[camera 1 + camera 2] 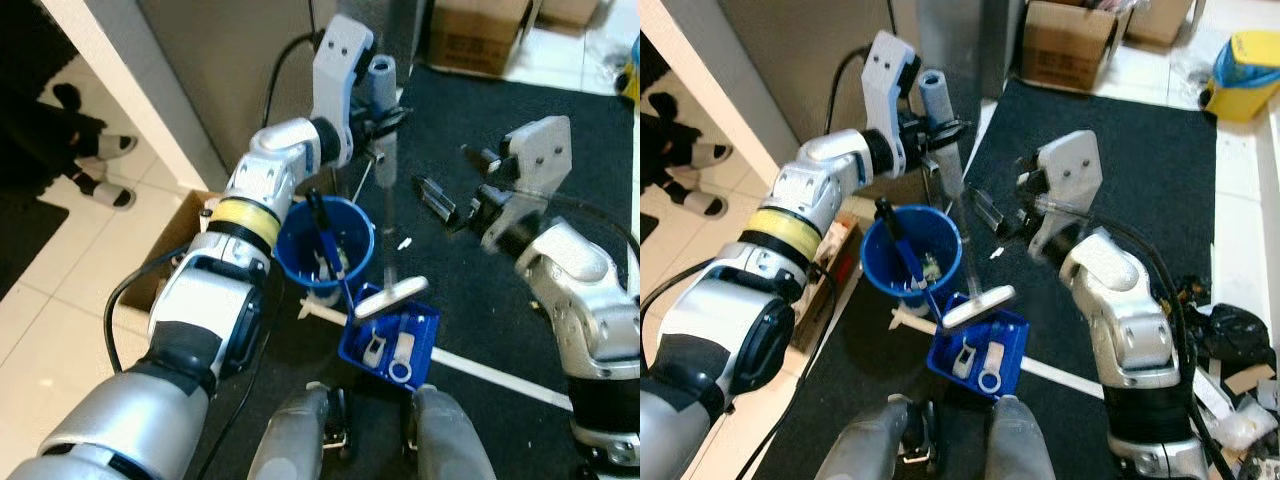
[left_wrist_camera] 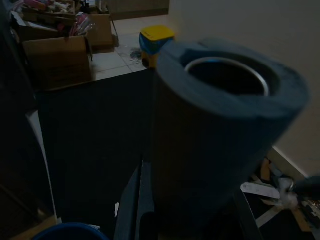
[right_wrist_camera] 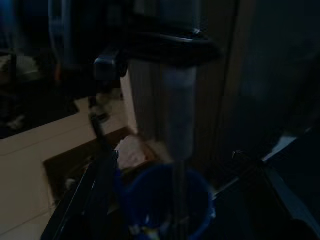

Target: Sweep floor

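Note:
My left gripper (image 1: pixel 384 122) is shut on the grey foam grip of a broom's upright pole; the grip looms close in the left wrist view (image 2: pixel 225 125). The thin pole (image 1: pixel 388 215) runs down to a white head (image 1: pixel 392 297) at the rim of a blue dustpan (image 1: pixel 425 335) holding small white pieces. A blue bucket (image 1: pixel 290 250) with a blue-handled brush (image 1: pixel 328 240) in it stands beside the dustpan. My right gripper (image 1: pixel 455 185) is open, a short way right of the pole, touching nothing.
All this stands on a black mat (image 1: pixel 500 280) crossed by a white strip (image 1: pixel 490 372). A wall and an open cardboard box (image 1: pixel 165 262) lie left, more boxes (image 1: pixel 465 35) behind, a yellow bin (image 1: pixel 1250 60) and litter (image 1: pixel 1230 370) right. A person's feet (image 1: pixel 100 170) are far left.

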Controlling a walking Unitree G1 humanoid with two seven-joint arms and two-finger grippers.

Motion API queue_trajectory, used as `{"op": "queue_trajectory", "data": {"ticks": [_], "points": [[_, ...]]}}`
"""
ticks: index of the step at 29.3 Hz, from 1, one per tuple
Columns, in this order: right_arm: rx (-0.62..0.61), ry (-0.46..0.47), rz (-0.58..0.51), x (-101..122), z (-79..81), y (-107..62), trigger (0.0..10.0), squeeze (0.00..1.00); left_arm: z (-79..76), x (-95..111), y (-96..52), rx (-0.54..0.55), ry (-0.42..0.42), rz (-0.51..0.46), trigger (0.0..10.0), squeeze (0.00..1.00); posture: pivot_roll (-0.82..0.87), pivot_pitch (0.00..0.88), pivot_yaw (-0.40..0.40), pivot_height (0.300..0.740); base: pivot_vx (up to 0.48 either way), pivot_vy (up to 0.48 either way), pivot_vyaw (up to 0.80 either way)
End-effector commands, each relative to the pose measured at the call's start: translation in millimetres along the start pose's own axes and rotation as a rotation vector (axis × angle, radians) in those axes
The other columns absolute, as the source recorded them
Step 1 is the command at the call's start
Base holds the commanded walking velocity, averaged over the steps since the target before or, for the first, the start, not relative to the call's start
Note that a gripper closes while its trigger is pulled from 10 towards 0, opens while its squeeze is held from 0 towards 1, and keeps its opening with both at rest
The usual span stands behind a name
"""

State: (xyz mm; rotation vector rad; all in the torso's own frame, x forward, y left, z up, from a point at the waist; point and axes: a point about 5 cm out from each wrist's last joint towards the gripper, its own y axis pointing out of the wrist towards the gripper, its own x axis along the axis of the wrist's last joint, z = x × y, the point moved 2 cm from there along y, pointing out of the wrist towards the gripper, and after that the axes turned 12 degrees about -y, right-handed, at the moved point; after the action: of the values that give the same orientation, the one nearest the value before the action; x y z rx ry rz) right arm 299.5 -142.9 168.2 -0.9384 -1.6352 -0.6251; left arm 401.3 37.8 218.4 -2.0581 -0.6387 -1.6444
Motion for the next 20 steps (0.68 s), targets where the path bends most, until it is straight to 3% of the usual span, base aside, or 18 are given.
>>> {"op": "queue_trajectory", "data": {"ticks": [1, 12, 20], "points": [[-0.005, 0.019, 0.007, 0, 0.9, 3.9, 10.0, 0.0, 0.5, 8, -2.8, -0.017, 0.003, -0.033, 10.0, 0.0, -0.04, 0.104, 0.117, 0.74, 0.0, 0.0, 0.0], [-0.115, 0.128, 0.008, 3, 4.2, 33.6, 10.0, 0.0, -24.3, 16, 13.2, -0.131, -0.019, -0.061, 10.0, 0.0, -0.04, 0.097, 0.122, 0.74, 0.0, 0.0, 0.0], [-0.167, 0.165, -0.002, 8, 0.9, 41.3, 10.0, 0.0, -33.0, 19, 18.9, -0.164, -0.02, -0.066, 10.0, 0.0, -0.05, 0.094, 0.123, 0.74, 0.0, 0.0, 0.0]]}}
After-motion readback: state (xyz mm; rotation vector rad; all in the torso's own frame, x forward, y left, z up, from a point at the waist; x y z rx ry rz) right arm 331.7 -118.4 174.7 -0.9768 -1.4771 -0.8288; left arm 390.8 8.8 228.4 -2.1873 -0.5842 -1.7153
